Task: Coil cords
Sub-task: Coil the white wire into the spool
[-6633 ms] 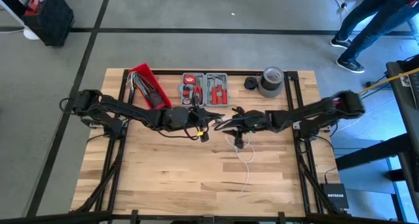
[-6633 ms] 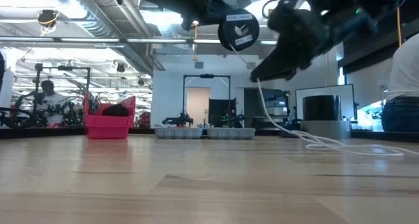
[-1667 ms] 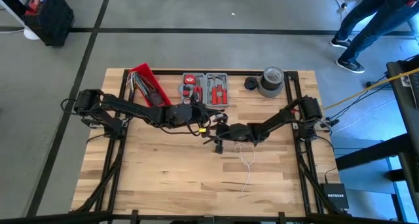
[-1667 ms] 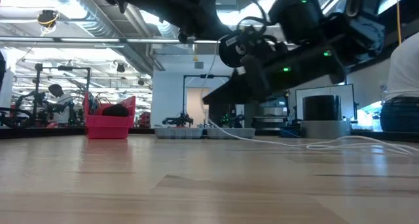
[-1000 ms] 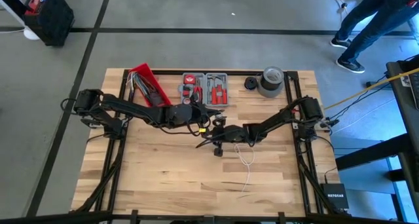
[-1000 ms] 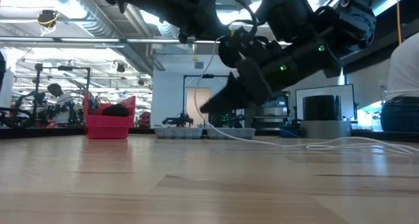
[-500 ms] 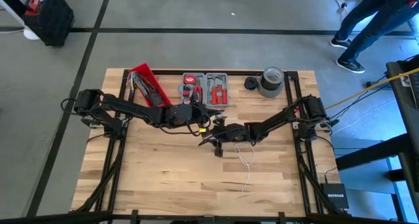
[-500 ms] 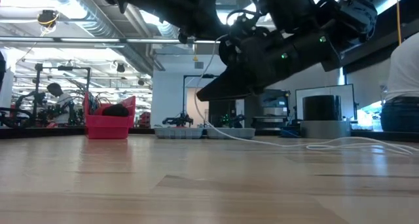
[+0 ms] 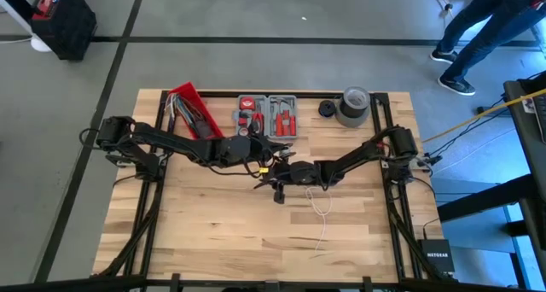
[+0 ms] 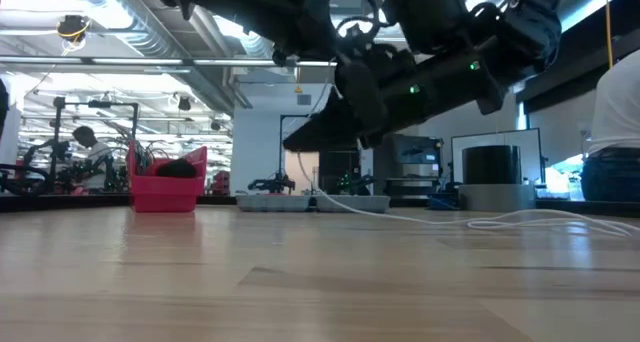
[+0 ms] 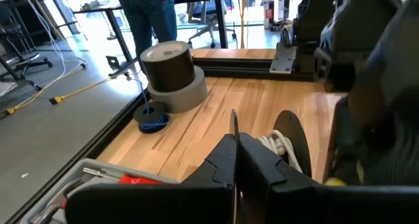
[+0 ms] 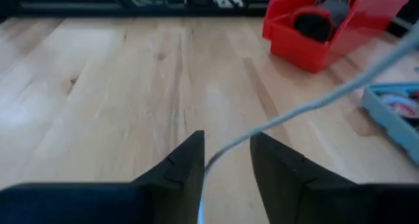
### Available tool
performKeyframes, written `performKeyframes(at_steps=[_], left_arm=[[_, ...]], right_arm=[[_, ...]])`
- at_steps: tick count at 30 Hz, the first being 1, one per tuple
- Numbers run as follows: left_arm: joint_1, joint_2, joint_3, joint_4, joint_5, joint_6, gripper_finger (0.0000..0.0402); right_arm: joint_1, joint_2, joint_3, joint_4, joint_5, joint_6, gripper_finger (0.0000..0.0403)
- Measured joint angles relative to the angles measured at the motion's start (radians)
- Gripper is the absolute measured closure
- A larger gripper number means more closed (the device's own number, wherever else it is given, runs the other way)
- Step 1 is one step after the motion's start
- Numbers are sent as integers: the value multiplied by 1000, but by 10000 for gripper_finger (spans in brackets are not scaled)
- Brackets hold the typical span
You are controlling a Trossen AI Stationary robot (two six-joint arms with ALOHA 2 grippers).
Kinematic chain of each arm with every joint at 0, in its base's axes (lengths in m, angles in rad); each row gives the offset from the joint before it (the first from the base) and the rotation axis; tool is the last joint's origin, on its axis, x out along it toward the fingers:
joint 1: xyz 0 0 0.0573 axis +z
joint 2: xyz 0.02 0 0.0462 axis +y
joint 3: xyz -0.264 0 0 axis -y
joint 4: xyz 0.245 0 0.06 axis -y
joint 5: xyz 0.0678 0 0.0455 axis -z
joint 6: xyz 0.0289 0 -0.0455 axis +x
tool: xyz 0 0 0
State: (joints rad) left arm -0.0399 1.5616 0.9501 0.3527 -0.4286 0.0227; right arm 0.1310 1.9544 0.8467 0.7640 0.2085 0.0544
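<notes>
— White cord (image 12: pixel 308 106): where is it, you ask?
— Mid-table, running between your right gripper (image 12: pixel 226 160)'s parted fingers. Your left gripper (image 11: pixel 234 152) is pinched closed, white coils just beside it.

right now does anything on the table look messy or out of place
Only the white cord looks untidy: it trails loose across the bare wood of the table instead of lying coiled, and rises between the open fingers of the right gripper. The left gripper is shut beside it. Bin, tool tray and tape sit in order.
</notes>
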Motion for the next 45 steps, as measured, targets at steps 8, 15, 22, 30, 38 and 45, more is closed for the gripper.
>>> performKeyframes(at_steps=[8, 15, 22, 30, 38, 45], left_arm=[[-7, 0, 0, -2, -2, 15, 402], [-28, -26, 0, -8, -4, 17, 402], [-78, -88, 0, -27, -3, 35, 402], [-91, -90, 0, -25, -3, 46, 402], [-91, -90, 0, -59, -2, 150, 402], [-87, -65, 0, -78, -5, 201, 402]], right_arm=[[0, -20, 4, -125, 15, -80, 388], [0, -141, 3, -381, 89, -102, 396], [38, -248, -82, -478, 199, -62, 397], [59, -370, -224, -480, 329, -12, 396], [59, -578, -311, -529, 354, 61, 398], [59, -737, -317, -515, 278, 124, 398]])
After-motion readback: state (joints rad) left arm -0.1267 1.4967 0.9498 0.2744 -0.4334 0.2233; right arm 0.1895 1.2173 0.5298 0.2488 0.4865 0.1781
